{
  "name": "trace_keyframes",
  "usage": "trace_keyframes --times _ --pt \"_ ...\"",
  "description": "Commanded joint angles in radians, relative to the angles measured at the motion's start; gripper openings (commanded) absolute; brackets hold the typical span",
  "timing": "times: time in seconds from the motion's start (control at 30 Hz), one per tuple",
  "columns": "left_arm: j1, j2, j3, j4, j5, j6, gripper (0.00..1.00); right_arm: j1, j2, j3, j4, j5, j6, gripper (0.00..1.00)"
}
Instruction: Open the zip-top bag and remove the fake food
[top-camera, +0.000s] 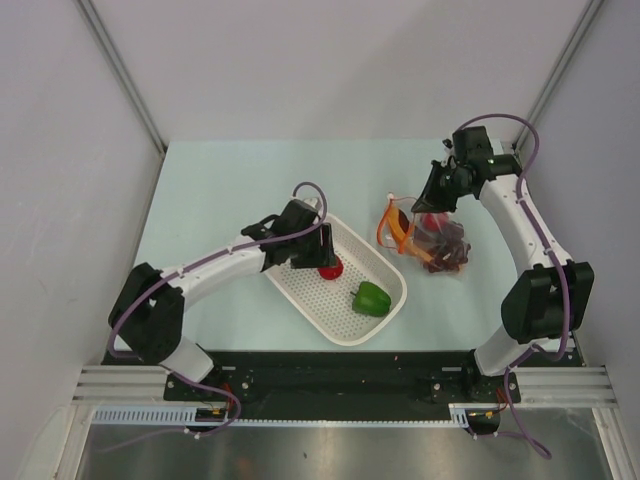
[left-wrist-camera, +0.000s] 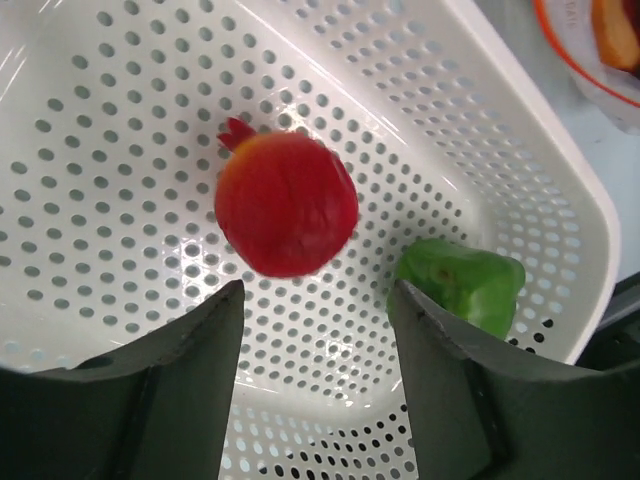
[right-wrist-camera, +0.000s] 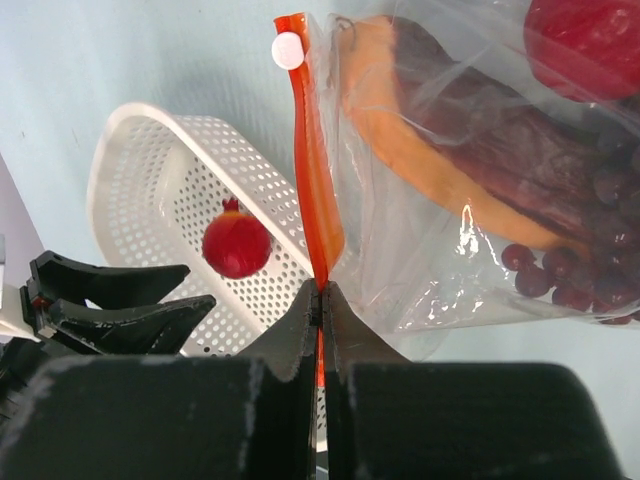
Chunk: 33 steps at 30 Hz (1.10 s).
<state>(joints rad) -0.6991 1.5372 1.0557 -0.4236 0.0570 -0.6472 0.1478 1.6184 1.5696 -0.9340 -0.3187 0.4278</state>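
Observation:
The clear zip-top bag (top-camera: 442, 243) lies right of the basket. My right gripper (right-wrist-camera: 322, 290) is shut on its orange-red zipper strip (right-wrist-camera: 310, 190) and holds that edge up. Inside the bag I see a dark purple grape bunch (right-wrist-camera: 580, 270), an orange piece (right-wrist-camera: 400, 130) and a red round fruit (right-wrist-camera: 590, 45). My left gripper (left-wrist-camera: 315, 295) is open and empty above the basket. Another red fruit (left-wrist-camera: 287, 203) lies in the basket just beyond its fingertips. A green bell pepper (left-wrist-camera: 462, 283) lies in the basket's near right corner.
The white perforated basket (top-camera: 330, 322) sits at table centre, angled, between the two arms. Its rim (right-wrist-camera: 150, 130) lies close to the bag's left edge. White walls enclose the table at the back and sides.

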Motion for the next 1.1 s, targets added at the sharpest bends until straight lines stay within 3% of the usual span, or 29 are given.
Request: trace_keyframes --times 0.0,0.03,0.17,0.47,0.57,1.07 --pt "-0.010 -0.054 0.052 0.077 0.047 -0.003 0.65 0.039 -0.005 0.043 -0.006 -0.016 -0.018 0.00" --pt "-0.010 -0.048 0.062 0.085 0.081 -0.006 0.64 0.050 -0.005 0.043 -0.005 -0.017 -0.021 0.00" --pt "-0.011 0.000 0.130 0.204 0.210 -0.031 0.44 0.064 -0.005 0.047 -0.006 -0.026 -0.023 0.00" --pt "-0.022 0.198 0.262 0.452 0.371 -0.144 0.32 0.067 0.021 0.093 0.009 -0.082 -0.008 0.00" --pt "-0.046 0.271 0.334 0.462 0.395 -0.154 0.28 0.067 0.041 0.118 0.015 -0.108 0.020 0.00" --pt "-0.074 0.590 0.529 0.583 0.463 -0.294 0.29 0.050 0.115 0.191 0.089 -0.198 0.155 0.00"
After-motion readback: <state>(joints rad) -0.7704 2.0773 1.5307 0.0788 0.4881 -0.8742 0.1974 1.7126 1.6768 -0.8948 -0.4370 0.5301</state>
